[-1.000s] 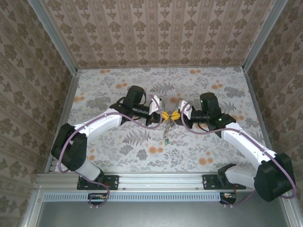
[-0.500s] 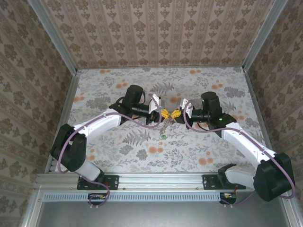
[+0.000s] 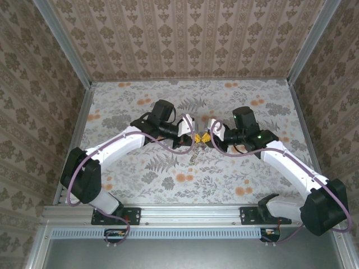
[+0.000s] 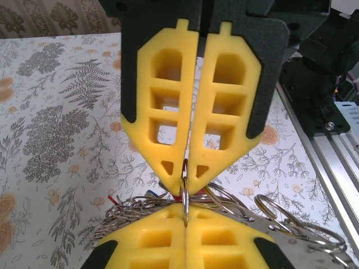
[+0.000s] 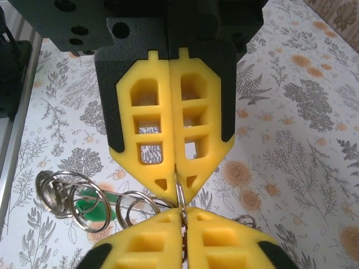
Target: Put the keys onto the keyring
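My left gripper (image 3: 196, 136) and right gripper (image 3: 206, 137) meet tip to tip above the middle of the table. Both are shut on the same thin steel ring of the keyring (image 3: 192, 153), whose chain of rings dangles below them. In the left wrist view my left gripper (image 4: 185, 182) pinches that ring (image 4: 184, 197) edge-on, with the right fingers (image 4: 224, 238) just below. The right wrist view has my right gripper (image 5: 180, 189) on the ring (image 5: 180, 200), above the left fingers (image 5: 146, 241). A green key head (image 5: 90, 205) hangs among the rings at left. A red key part (image 4: 114, 199) peeks from the bunched rings (image 4: 134, 205).
More loose rings (image 4: 297, 219) of the chain trail off to the right under the left gripper. The floral table (image 3: 241, 106) is walled in by patterned panels. The metal rail (image 3: 190, 214) carrying the arm bases runs along its near edge.
The two grippers have hardly moved. The dangling chain still hangs about as low as before.
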`<action>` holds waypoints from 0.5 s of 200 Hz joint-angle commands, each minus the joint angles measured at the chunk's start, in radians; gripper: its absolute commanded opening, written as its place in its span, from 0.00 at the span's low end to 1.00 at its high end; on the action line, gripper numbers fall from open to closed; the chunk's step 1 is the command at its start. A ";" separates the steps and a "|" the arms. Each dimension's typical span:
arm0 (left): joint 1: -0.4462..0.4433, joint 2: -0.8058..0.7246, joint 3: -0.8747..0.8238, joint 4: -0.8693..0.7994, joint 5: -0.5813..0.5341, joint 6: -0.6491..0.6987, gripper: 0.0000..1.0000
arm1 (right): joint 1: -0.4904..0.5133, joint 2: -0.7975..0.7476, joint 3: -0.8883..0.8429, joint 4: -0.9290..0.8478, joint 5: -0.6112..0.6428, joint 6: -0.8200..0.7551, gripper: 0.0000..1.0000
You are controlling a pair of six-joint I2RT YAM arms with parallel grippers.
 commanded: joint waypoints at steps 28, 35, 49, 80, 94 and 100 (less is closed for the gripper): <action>0.043 -0.054 -0.091 0.242 0.103 -0.143 0.00 | -0.034 -0.027 -0.164 0.195 0.014 0.121 0.21; 0.049 -0.054 -0.093 0.245 0.113 -0.148 0.00 | -0.033 -0.042 -0.187 0.224 0.011 0.140 0.24; 0.055 -0.056 -0.095 0.240 0.113 -0.151 0.00 | -0.034 -0.075 -0.220 0.277 0.008 0.179 0.29; 0.057 -0.056 -0.098 0.201 0.065 -0.124 0.00 | -0.039 -0.145 -0.225 0.288 0.037 0.201 0.32; 0.055 -0.059 -0.079 0.120 -0.002 -0.079 0.00 | -0.041 -0.171 -0.231 0.298 0.076 0.208 0.32; 0.055 -0.060 -0.067 0.072 -0.044 -0.049 0.00 | -0.041 -0.182 -0.235 0.308 0.100 0.214 0.33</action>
